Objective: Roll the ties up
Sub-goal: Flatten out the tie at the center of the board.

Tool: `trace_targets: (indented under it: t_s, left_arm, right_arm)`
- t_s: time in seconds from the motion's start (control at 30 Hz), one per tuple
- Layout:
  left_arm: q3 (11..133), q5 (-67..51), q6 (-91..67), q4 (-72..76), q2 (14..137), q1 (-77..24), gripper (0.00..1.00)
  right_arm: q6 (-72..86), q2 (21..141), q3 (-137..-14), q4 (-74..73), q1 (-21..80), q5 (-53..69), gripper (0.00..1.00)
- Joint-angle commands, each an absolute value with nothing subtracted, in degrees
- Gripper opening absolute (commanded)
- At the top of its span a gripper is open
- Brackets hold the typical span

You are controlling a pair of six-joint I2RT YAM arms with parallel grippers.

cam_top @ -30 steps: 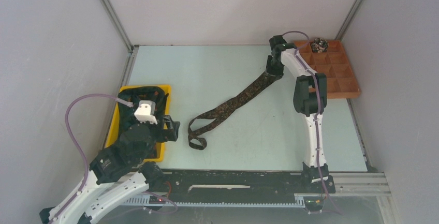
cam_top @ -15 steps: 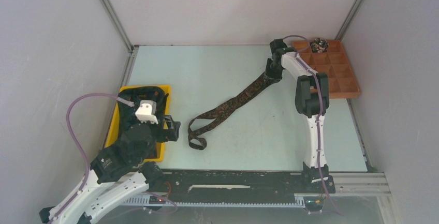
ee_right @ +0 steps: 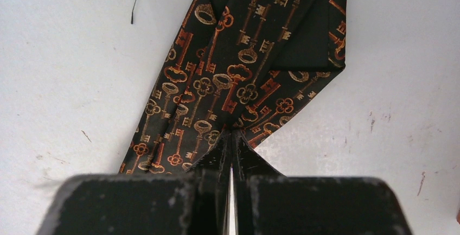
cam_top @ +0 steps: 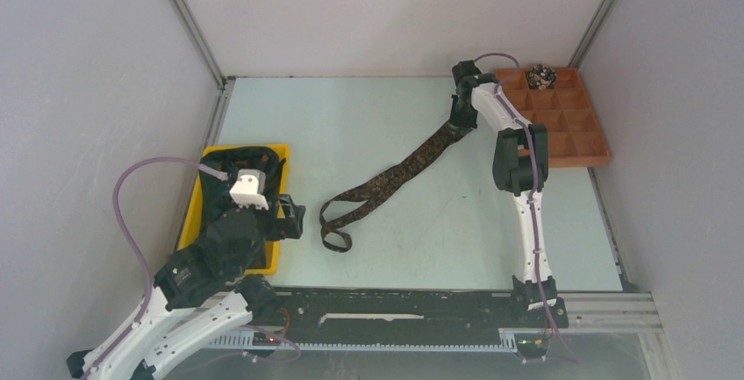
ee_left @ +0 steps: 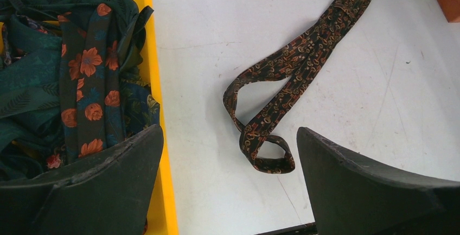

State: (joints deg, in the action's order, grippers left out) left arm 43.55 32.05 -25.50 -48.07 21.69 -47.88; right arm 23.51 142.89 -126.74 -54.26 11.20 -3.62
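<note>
Where the work lies: a pale green table (cam_top: 395,117) walled on three sides, with both arms bolted at its near edge.
Right arm (cam_top: 526,213): stretched to the far side of the table, wrist bent down beside the orange tray (cam_top: 579,134).
Left arm (cam_top: 193,283): folded low at the near left, wrist above the yellow bin (cam_top: 281,147).
Yellow bin contents: a heap of ties (ee_left: 81,67), dark green with orange flowers, not yet rolled.
Tie (cam_top: 395,174): black with orange keys, lying slantwise across the middle of the table; its narrow end is looped near the bin and its wide end lies under the right wrist.
Rolled tie (cam_top: 541,74): one small coil in a far compartment of the tray.
Left gripper (ee_left: 229,134): jaws spread wide, holding nothing, hanging between the bin edge and the looped end.
Right gripper (ee_right: 231,137): fingers pressed together, with a small gather of the tie's wide end nipped at the tips.
Step in hand, as judged: taking hold of the wide end to start the roll.
Risk, grip: so little cloth is caught that it may slide out once pulled.
Risk, layers: the end looks folded, so perhaps only the upper layer is held, and the roll would start crooked.
Risk, far end: the loop may drag or twist, since nothing holds it down.
</note>
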Motion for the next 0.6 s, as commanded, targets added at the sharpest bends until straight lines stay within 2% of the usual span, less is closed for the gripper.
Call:
trace_targets:
  t_s: [0.0,0.17,0.33,0.57]
  left_arm:
    - [44.2,33.9,-26.2,-47.3,23.0,-47.8,1.0]
    - [44.2,33.9,-26.3,-47.3,23.5,-47.8,1.0]
    - [44.3,34.0,-26.2,-47.4,23.8,-47.8,1.0]
    - [47.6,33.2,-28.4,-49.7,28.6,-47.8,1.0]
  right_arm:
    - [22.2,146.0,-128.9,-53.8,11.5,-7.4,0.0]
    - [21.1,145.6,-131.0,-52.5,10.8,-8.7,0.0]
    - [20.6,148.9,-139.2,-54.3,8.6,-5.8,0.0]
    - [19.2,148.9,-142.2,-49.3,6.5,-2.2,0.0]
